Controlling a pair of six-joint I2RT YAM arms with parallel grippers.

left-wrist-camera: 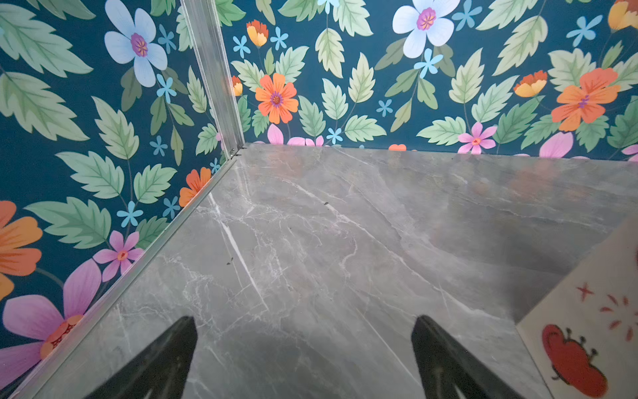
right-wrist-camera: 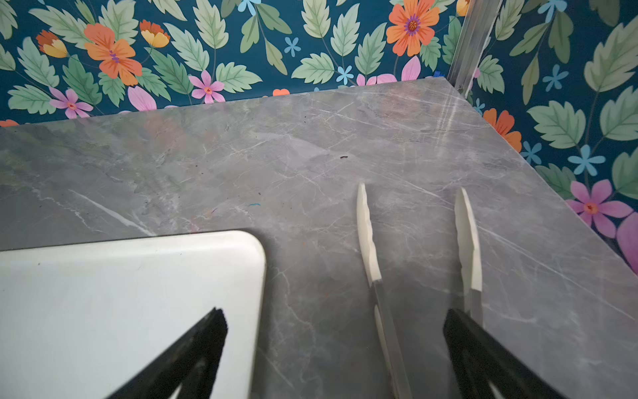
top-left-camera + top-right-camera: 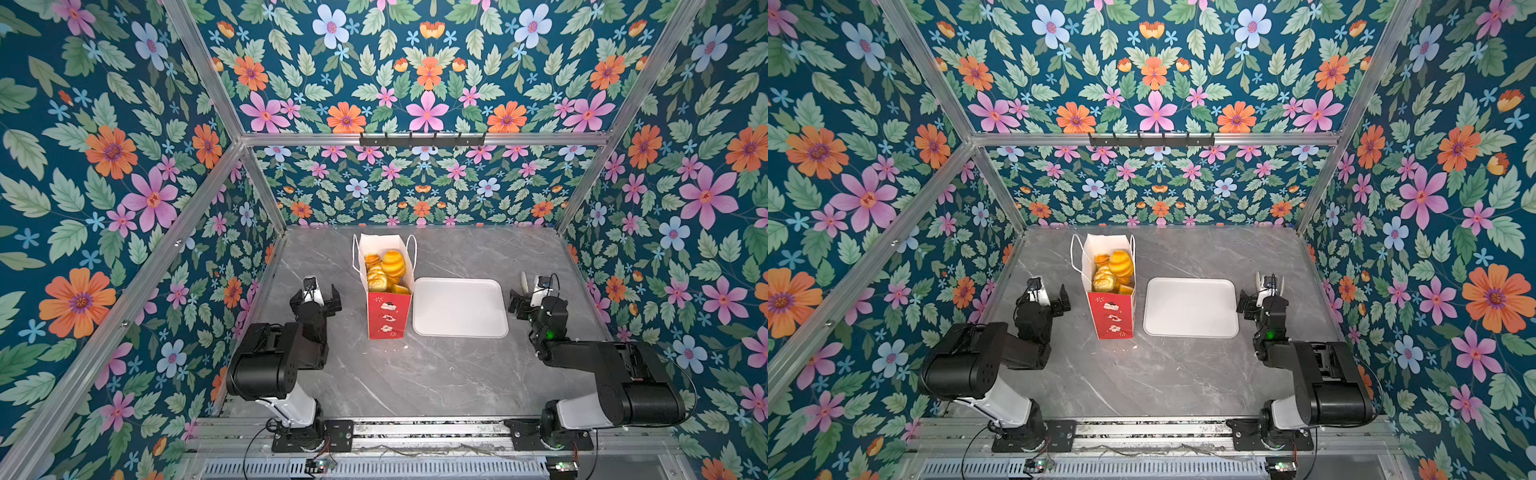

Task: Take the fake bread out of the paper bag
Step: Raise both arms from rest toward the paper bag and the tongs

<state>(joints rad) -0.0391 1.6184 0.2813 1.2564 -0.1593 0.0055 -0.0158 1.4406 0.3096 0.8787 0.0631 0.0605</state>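
I have both arms parked and nothing is out yet. The tall red-and-white paper bag (image 3: 388, 316) stands upright on the grey marble-patterned table (image 3: 415, 374), mouth open. The golden-yellow fake bread (image 3: 384, 270) is piled inside it, up near the rim. A flat white rounded-rectangle tray (image 3: 459, 307) lies just beside the bag on its right, bare.

The left gripper (image 3: 316, 297) hangs just left of the bag with its jaws spread wide and nothing between them. The left wrist view catches only a corner of the bag's printed wall. The right gripper (image 2: 335, 313) is past the right edge of the tray, also spread and gripping nothing. A pair of metal tongs with white tips (image 2: 367, 241) runs out below it, nearer one jaw. I cannot tell whether the jaw touches them.

The step in hand is the first reach into the bag. I judge the bag light and tippy, so I would bring the left jaws against its side wall to steady it. Then I would come down from straight above with the right arm, clear of the white cord handles. The topmost piece goes first, pinched gently across its narrow side. I would lift it vertically, so the paper wall is not dragged along.
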